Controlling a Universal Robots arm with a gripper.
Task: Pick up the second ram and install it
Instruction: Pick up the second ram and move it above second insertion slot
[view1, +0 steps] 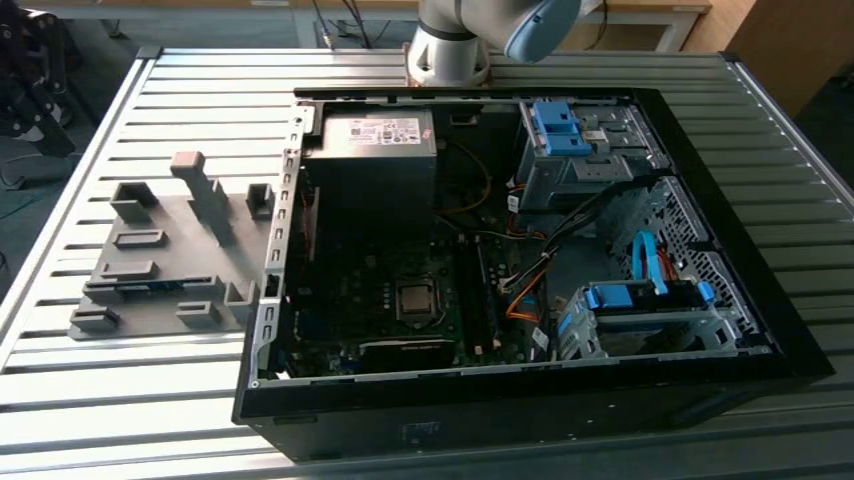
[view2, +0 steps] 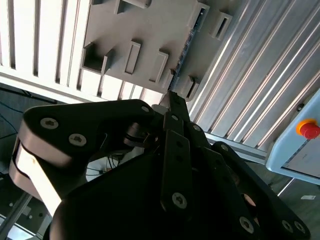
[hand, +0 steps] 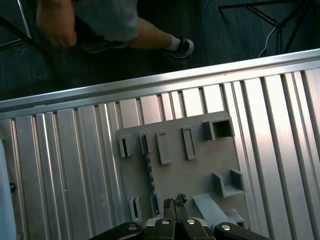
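Note:
The second ram (view1: 139, 286) is a thin blue stick standing on edge in a slot of the grey slotted holder (view1: 160, 250), to the exterior view's left of the open computer case (view1: 534, 390). In both wrist views it reads as a dark narrow strip (hand: 149, 172) (view2: 190, 35) across the holder (hand: 195, 170) (view2: 145, 30). My gripper (hand: 175, 202) hangs well above the holder, its tips close to the ram's near end. The black fingers (view2: 172, 102) are shut with nothing held between them.
The case lies open on a ribbed metal table (view1: 174, 110), showing the motherboard (view1: 414, 300), power supply (view1: 374, 150) and light-blue drive-bay clips (view1: 627, 295). The arm's base (view1: 447, 50) stands behind the case. A person's leg and shoe (hand: 170, 42) are beyond the table edge.

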